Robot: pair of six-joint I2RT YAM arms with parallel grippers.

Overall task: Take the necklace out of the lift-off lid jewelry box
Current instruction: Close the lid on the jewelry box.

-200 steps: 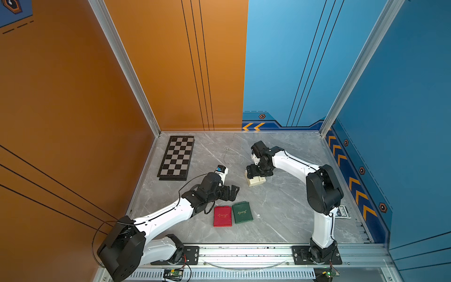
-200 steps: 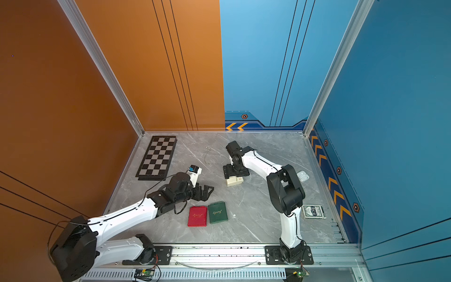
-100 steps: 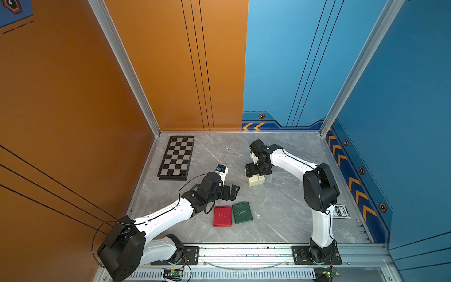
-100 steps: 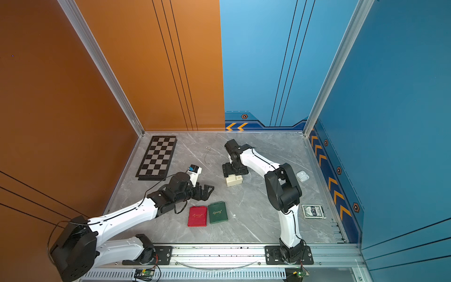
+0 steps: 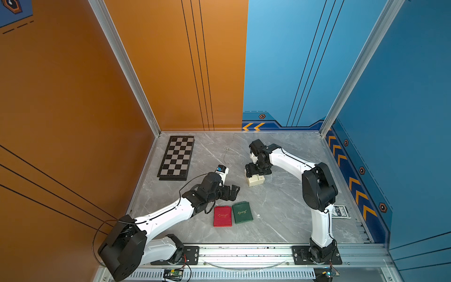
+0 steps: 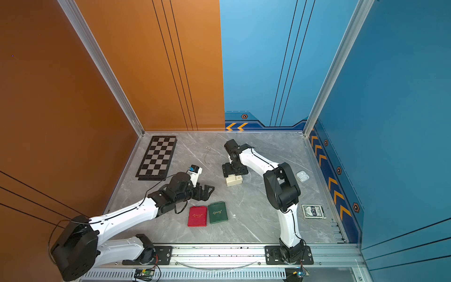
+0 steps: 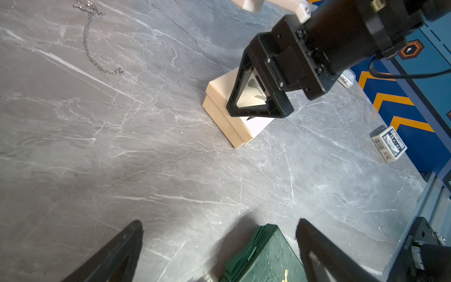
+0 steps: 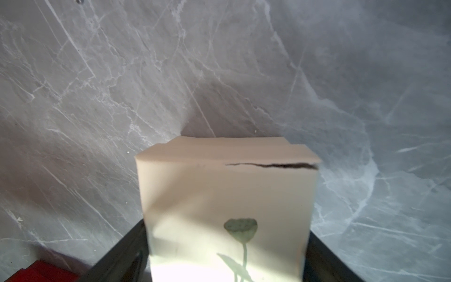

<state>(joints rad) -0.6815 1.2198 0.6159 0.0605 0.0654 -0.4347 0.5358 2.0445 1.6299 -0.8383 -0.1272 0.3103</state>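
Item 1, necklace (image 5: 225,155): you had it lying loose on the desk (image 5: 280,207), outside the jewelry box (image 5: 255,181). It lay near the box at about 10 o'clock and touched neither tool.
Item 2, jewelry box: cream, resting flat on the desk. Its lid (image 8: 227,190) sat on top slightly askew, with a dark gap along one edge.
Item 3, your right tool (image 5: 258,173): it straddled the lid, fingers pressed to two opposite sides, grasping it.
Item 4, your left tool (image 5: 231,191): released, fingers spread wide, nothing held, at 8 o'clock from the box. A green case (image 5: 242,212) lay at its 5 o'clock, with a red case (image 5: 222,216) just beside it.
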